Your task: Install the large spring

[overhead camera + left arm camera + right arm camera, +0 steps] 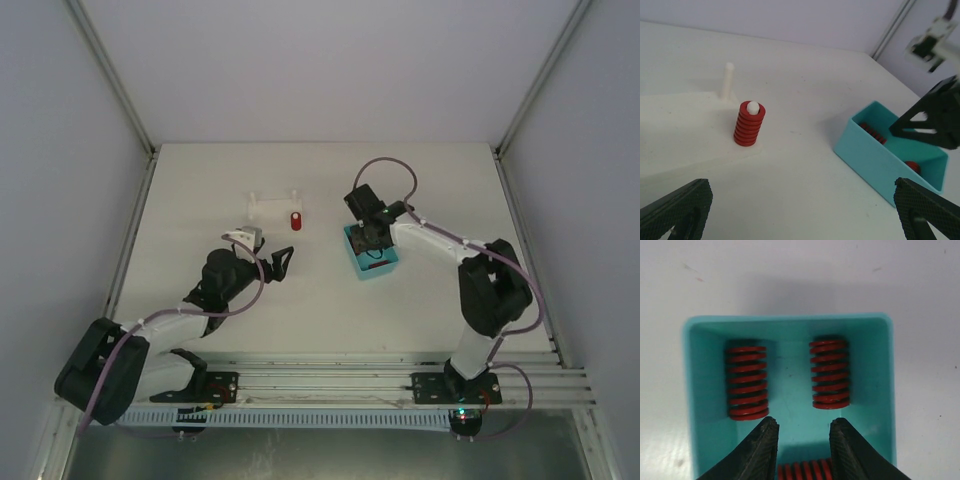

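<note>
Top view: R claw (372,243) over teal bin (385,268); contents barely legible there. R wrist cam: jaws apart, nothing btwn tips; 3 red springs lying in bin: left spring (747,382), right spring (829,372), third spring (805,471) part-hidden under fingers. Can't tell which is the large one. L wrist cam, clearer than top: peg spring (749,124) upright on white base (680,125), bare peg (728,80) behind. L claw (802,212) wide open, empty, near base.
</note>
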You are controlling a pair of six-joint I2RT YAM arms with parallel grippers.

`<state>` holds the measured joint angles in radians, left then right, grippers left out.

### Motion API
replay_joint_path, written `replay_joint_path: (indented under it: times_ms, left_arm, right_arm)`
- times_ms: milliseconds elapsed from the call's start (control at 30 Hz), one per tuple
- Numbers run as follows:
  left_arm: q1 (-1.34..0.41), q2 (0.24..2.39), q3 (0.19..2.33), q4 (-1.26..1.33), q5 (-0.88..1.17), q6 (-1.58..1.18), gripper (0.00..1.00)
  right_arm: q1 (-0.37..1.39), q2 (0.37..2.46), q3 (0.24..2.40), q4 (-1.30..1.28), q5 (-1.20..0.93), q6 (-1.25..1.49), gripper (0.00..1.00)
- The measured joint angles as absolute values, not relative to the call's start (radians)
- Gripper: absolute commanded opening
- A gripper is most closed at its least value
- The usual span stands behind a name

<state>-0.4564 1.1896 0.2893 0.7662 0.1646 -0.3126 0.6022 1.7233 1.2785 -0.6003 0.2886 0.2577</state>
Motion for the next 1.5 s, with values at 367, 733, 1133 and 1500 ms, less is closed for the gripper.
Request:
replay_joint_path:
  times_ms: [367,733,1133,1500]
  left_arm:
    - [-0.457,1.164,0.289,0.763,0.135,-0.309,0.99]
    - [-0.457,1.152,0.289,0.759,0.123,-0.308,0.99]
    - [-0.457,1.151,0.289,0.759,0.113,-0.306,0.99]
    - [-0.457,1.151,0.289,0.759,0.112,-0.306,0.99]
  right_arm:
    - [0.58,1.873,1.33,-0.625,0.359,0.27,0.33]
    - [0.57,1.922,1.342,-0.632,0.394,0.296,0.38]
    - [0.57,1.982,1.344,-0.614,0.376,0.339,0.43]
    - [0.563,1.993,1.35,-0.58,0.362,0.36,0.38]
